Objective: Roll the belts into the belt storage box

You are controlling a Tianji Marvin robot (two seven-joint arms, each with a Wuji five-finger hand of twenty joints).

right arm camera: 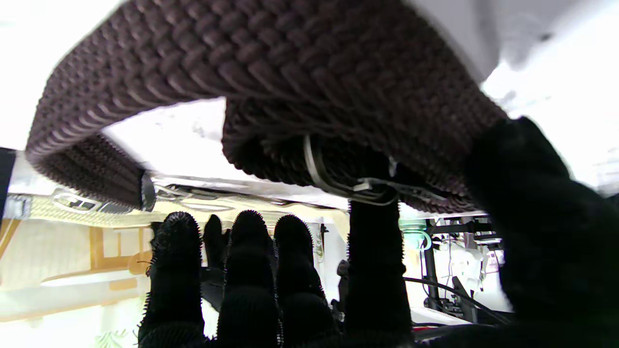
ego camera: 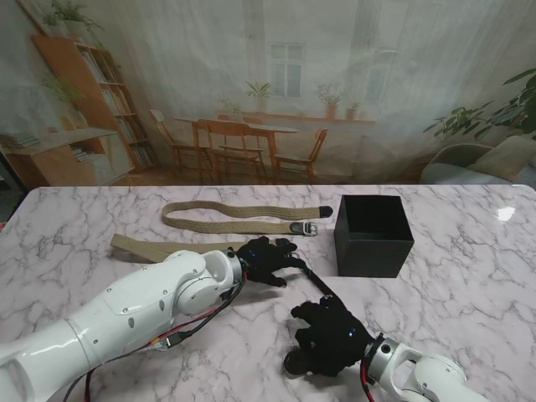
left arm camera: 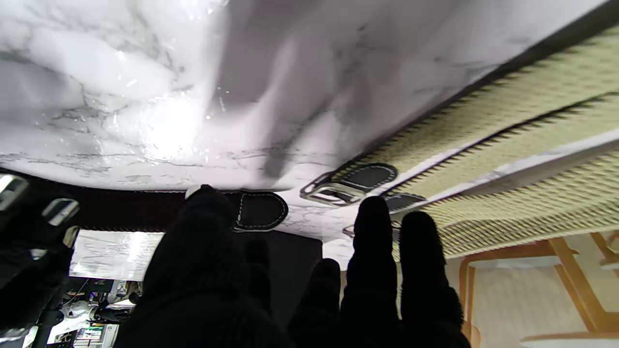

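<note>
A dark brown woven belt [ego camera: 316, 280] runs on the marble between my two hands. My right hand [ego camera: 331, 335] is part open around its buckle end, where the belt [right arm camera: 309, 72] curls into a loose roll. Thumb and a finger [right arm camera: 375, 241] hold that roll at the metal buckle [right arm camera: 355, 186]. My left hand [ego camera: 268, 260] rests open over the belt's far end, fingers spread, with the leather tip [left arm camera: 261, 211] beside the thumb. The black storage box [ego camera: 373, 234] stands open-topped just right of the left hand. A beige belt [ego camera: 239, 216] lies folded farther from me.
A second beige strap [ego camera: 138, 247] lies left of my left hand and passes under its wrist. The folded beige belt's buckle [ego camera: 306, 227] sits close to the box and the left fingers. Both beige straps [left arm camera: 522, 145] show in the left wrist view.
</note>
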